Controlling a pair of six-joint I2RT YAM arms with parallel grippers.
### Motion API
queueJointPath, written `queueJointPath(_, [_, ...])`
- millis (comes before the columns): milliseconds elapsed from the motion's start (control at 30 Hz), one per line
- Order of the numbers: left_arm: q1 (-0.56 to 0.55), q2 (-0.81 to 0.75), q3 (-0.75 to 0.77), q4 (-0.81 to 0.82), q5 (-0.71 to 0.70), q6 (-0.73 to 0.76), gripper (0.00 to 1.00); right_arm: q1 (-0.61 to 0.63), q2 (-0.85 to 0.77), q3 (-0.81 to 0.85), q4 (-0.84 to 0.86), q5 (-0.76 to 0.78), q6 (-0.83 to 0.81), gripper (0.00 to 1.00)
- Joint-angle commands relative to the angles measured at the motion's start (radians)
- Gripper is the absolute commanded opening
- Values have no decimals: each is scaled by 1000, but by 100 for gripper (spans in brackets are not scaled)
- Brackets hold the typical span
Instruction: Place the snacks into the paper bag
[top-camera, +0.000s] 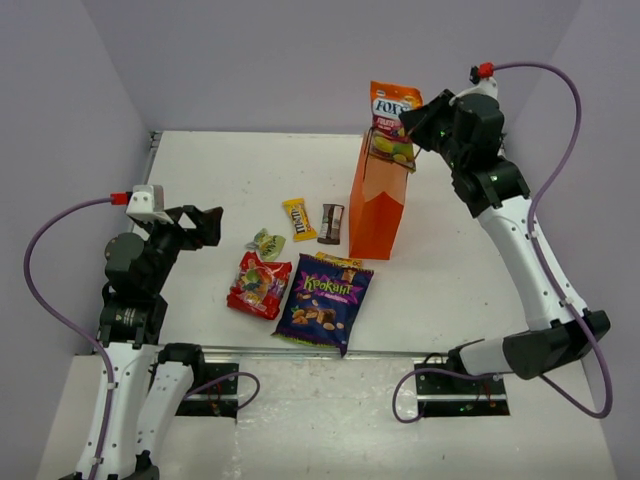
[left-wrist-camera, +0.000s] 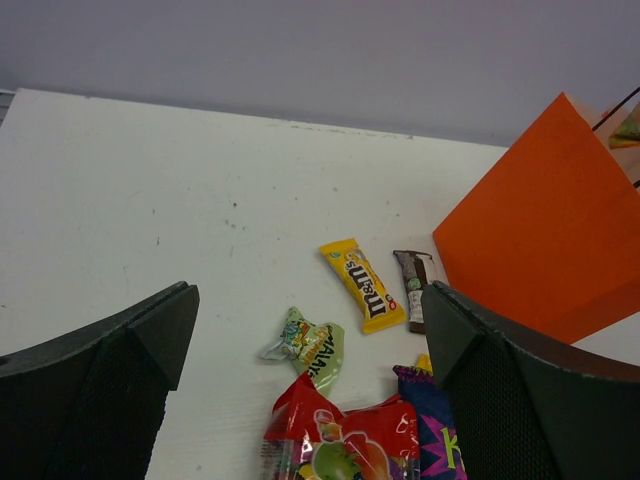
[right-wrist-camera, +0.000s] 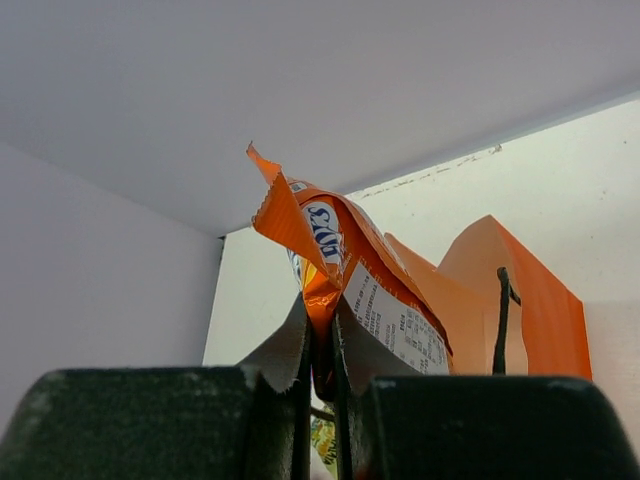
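The orange paper bag (top-camera: 378, 205) stands upright at the table's middle right, and shows in the left wrist view (left-wrist-camera: 540, 240). My right gripper (top-camera: 412, 135) is shut on the orange snack bag (top-camera: 392, 118) and holds it over the bag's open top; its jaws (right-wrist-camera: 322, 350) pinch the packet's edge (right-wrist-camera: 330, 240). The yellow pack (top-camera: 298, 218), brown bar (top-camera: 331, 222), green-yellow wrapper (top-camera: 266, 243), red bag (top-camera: 260, 285) and purple nut bag (top-camera: 324, 305) lie on the table left of the paper bag. My left gripper (top-camera: 205, 225) is open and empty, above the table left of the wrapper (left-wrist-camera: 312, 345).
Lilac walls close the table in at the back and both sides. The paper bag's black cord handle (right-wrist-camera: 500, 320) stands up beside the held packet. White table surface (top-camera: 220, 170) stretches to the far left.
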Motion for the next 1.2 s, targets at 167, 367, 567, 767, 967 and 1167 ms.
queueJointPath(167, [-5, -2, 10, 8, 19, 14, 100, 31, 55, 25, 90, 67, 34, 0])
queueJointPath(367, [-5, -2, 10, 8, 19, 14, 100, 40, 61, 22, 96, 53, 13, 21])
queueJointPath(567, [-5, -2, 8, 10, 22, 14, 100, 44, 50, 43, 73, 70, -6, 89])
queueJointPath(767, [-5, 3, 5, 18, 47, 18, 100, 44, -18, 2, 71, 46, -24, 98])
queueJointPath(967, [-5, 29, -9, 53, 59, 18, 100, 46, -199, -154, 82, -34, -45, 99])
queueJointPath(1167, [-5, 171, 29, 58, 105, -8, 100, 47, -441, -371, 82, -59, -61, 99])
